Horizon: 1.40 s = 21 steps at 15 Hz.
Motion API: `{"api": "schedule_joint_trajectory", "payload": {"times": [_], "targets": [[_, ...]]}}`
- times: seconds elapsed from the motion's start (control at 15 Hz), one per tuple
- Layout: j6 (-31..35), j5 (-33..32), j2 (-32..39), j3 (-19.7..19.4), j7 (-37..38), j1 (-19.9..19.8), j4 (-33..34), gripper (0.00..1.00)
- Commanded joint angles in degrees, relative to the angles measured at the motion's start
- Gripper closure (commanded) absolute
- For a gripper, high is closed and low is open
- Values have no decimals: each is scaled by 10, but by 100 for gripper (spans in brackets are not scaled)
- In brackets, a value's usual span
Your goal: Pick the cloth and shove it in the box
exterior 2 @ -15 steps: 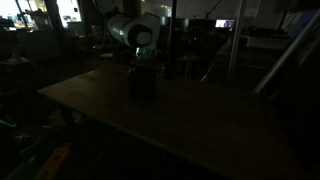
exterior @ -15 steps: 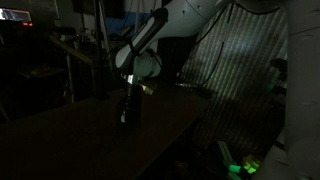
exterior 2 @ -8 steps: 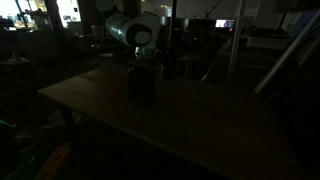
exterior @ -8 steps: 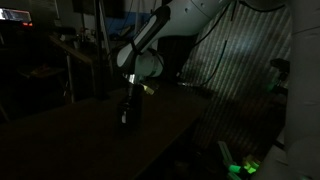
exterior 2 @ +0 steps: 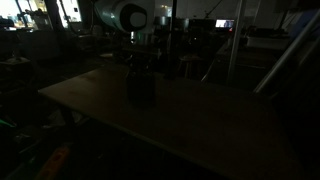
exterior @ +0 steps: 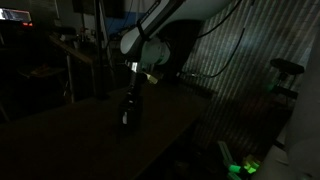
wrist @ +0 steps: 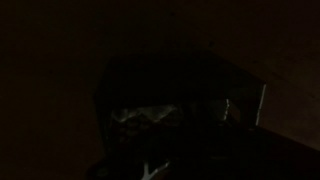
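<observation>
- Dimly lit, the whole scene sits in near darkness; the Franka arm [exterior: 150, 40] reaches down from above over a dark table [exterior 2: 210, 125] in both exterior views.
- Its gripper [exterior: 127, 98] hangs directly over a small dark box [exterior 2: 141, 86] standing on the table; whether it touches the box cannot be told.
- The jaws stand nearly shut; whether they hold anything, I cannot tell (they are lost in shadow).
- Seen from the wrist, a pale crumpled patch, seemingly the cloth [wrist: 140, 118], lies inside the box's dark outline; a lighter strip of the box wall shows at the right of that view.
</observation>
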Motion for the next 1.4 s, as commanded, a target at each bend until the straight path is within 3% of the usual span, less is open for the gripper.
{"api": "schedule_joint_trajectory", "payload": {"times": [0.0,0.47,0.93,1.0,1.07,1.33], "targets": [[-25,-35,-79,-19,51,17,-29,87],[-44,-111,-170,-47,139,24,-34,87],[-43,-194,-242,-61,299,15,-27,86],[-49,-207,-249,-59,320,15,-24,61],[-44,-184,-221,-68,276,23,-17,85],[-47,-197,-237,-67,305,22,-18,62]]}}
